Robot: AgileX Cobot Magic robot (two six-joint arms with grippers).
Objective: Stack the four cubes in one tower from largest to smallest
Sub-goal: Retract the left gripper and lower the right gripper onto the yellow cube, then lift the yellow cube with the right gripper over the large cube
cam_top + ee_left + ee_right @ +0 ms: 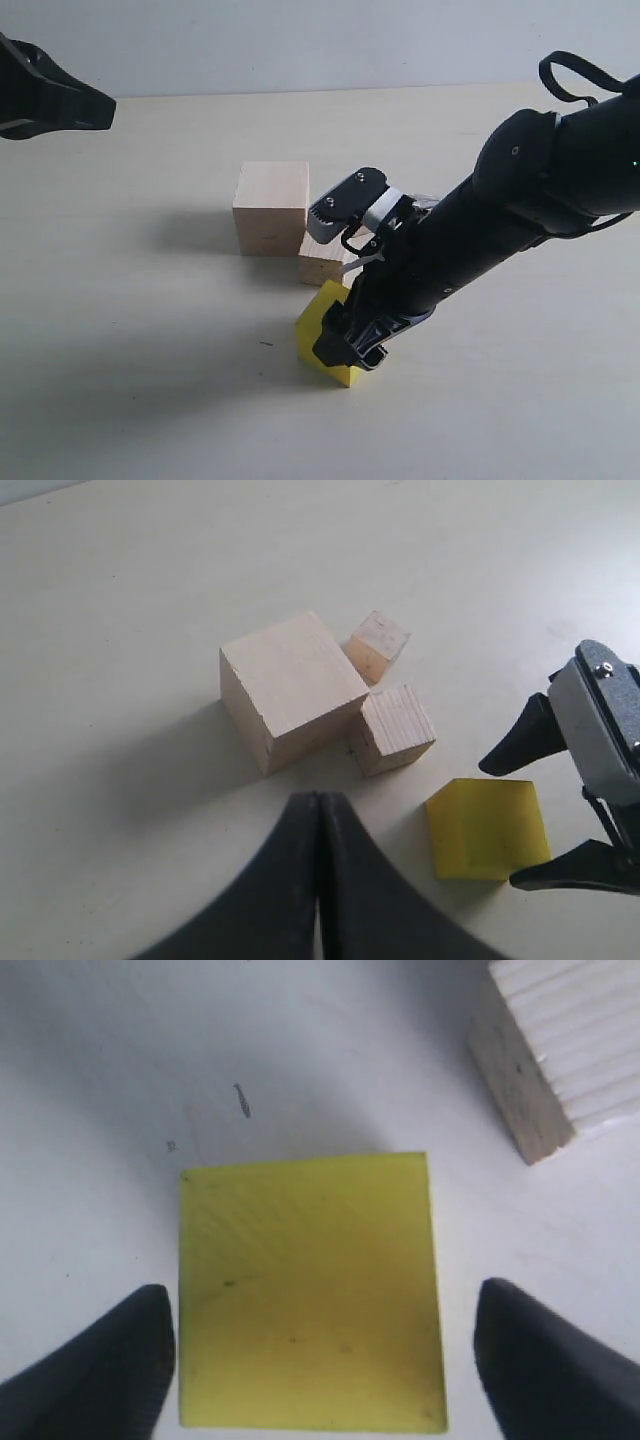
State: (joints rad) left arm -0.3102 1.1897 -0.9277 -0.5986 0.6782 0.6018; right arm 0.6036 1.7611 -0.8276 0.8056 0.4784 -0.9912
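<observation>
Four loose cubes, no tower yet
Off the big wooden cube [271, 205]: yellow cube [310, 1290] nearby, inside the wide-open right end effector [320, 1300], ungripped; medium cube [397, 728] against it; small cube [378, 645] at its corner. Probably light, hard, slick, so pinch flat opposite faces. Left end effector [318, 810] closed, empty. No bins in sight.

No text, label, brand, number or sign can be read on the yellow cube [310, 1290], the wooden cubes [290, 685] or the table [150, 400].
</observation>
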